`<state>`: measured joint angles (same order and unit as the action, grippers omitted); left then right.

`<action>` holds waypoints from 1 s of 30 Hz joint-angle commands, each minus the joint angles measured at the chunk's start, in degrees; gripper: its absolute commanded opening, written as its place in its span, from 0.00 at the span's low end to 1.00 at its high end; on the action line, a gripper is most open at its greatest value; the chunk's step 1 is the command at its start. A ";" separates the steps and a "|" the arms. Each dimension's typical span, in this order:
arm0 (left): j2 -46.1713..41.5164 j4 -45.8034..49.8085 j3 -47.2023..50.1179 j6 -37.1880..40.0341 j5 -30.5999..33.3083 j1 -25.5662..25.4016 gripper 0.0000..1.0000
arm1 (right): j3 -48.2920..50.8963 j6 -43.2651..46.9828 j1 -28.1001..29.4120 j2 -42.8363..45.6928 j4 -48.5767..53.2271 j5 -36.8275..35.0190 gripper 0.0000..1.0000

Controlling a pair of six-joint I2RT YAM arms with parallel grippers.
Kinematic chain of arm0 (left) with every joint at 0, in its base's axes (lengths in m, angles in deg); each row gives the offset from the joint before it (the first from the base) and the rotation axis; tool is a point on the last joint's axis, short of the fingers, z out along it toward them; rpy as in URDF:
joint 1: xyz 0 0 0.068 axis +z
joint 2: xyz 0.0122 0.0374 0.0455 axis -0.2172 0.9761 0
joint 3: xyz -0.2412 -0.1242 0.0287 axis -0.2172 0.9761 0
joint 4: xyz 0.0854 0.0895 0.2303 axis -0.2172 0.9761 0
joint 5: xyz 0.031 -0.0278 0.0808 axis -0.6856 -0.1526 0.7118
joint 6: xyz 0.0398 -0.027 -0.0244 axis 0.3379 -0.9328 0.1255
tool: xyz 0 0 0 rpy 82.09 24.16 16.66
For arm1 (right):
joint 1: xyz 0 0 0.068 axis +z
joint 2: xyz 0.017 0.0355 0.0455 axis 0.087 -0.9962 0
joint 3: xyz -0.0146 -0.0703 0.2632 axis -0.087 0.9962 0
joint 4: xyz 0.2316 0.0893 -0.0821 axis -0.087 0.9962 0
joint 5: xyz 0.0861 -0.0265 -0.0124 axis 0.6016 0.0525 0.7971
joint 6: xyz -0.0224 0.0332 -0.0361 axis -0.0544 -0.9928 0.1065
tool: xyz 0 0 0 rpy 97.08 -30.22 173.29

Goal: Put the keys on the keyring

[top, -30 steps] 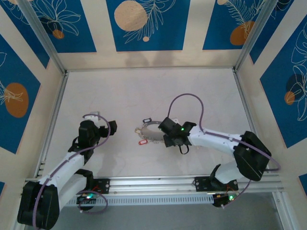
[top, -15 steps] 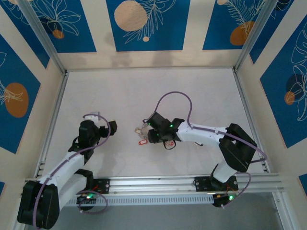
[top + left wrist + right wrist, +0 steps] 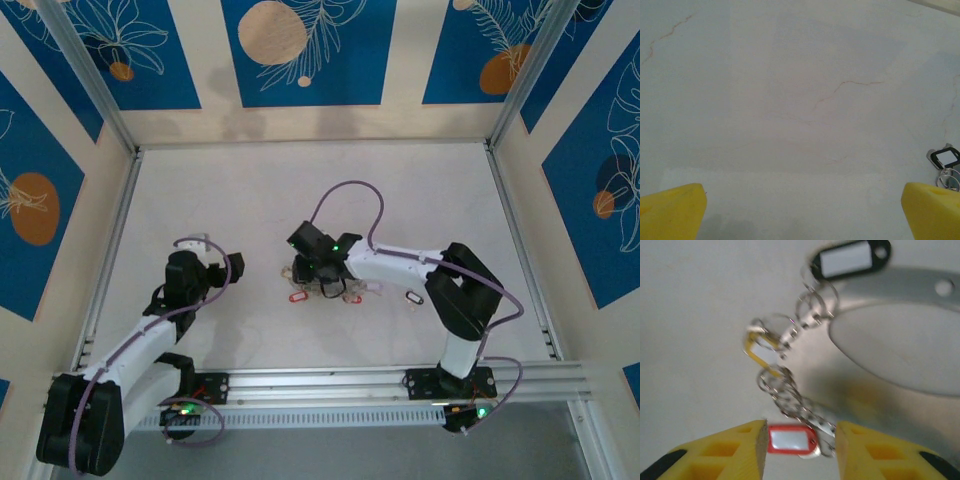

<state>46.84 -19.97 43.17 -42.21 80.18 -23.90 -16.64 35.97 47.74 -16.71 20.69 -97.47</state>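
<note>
**Left gripper** (image 3: 801,212): at 9 o'clock from the table (image 3: 790,100) centre. The fingers are fully spread and nothing is held. A black tag (image 3: 945,158) on small rings is seen at 4 o'clock in its wrist view, just beside the right finger.

**Right gripper** (image 3: 801,442): near the table centre. The fingers are partly spread, with the red tag (image 3: 790,439) between them. Whether the tag is pinched cannot be told.

**Keyring** (image 3: 900,282): laid flat on the table, at 1 o'clock from the right fingers and near them.

**Keys** (image 3: 345,293): gathered by the keyring. In the right wrist view a chain of small rings is seen running from the red tag past a yellow tag (image 3: 761,349) up toward 12 o'clock.

**Loose tag** (image 3: 412,297): at 3 o'clock from the cluster, apart from it.

**Risks, as judged:**
- The whole chain may be dragged if the red tag is lifted, since the small rings look linked.
- The keyring may be shoved aside by the wrist.
- A thin tag may slip from a loose pinch.

**Holders:** the keyring is the only holder noted. Whether any of the chain is threaded on it cannot be told.
</note>
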 commanded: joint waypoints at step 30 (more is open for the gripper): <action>-0.33 -0.16 0.00 -0.89 -0.47 0.64 1.00 | 9.51 28.11 3.70 -1.45 -9.33 31.69 0.55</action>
<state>47.45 -19.94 43.17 -42.21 80.18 -23.90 -9.61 61.11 51.08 -21.65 7.97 -67.88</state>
